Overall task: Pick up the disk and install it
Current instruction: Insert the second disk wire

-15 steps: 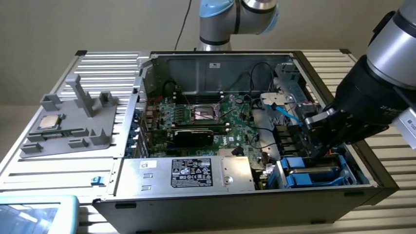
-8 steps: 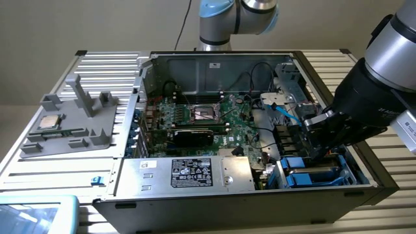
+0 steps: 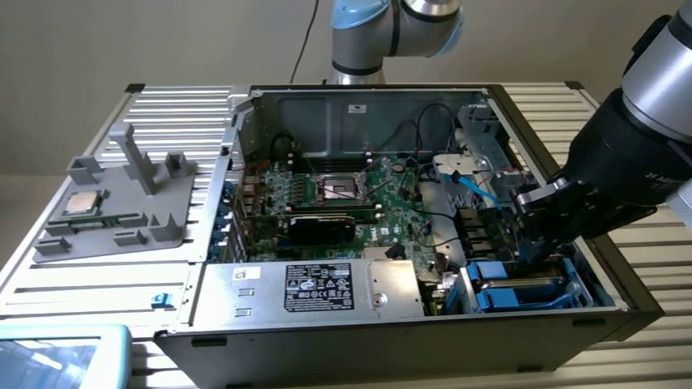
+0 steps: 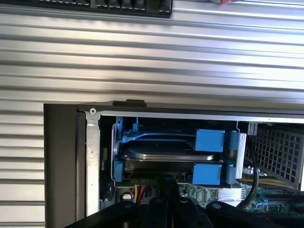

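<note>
- Blue-framed disk (image 4: 168, 154) sits in the bay at the computer case's (image 3: 378, 356) front corner, exterior view's right.
- Gripper (image 3: 537, 243) hangs just above it, jaws closed, holding nothing.

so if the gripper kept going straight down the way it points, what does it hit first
Most likely the disk in its blue carrier, seated in the drive bay of the computer case. The shut gripper hangs right above it; depth is hard to judge, so a bay edge could come first.
</note>
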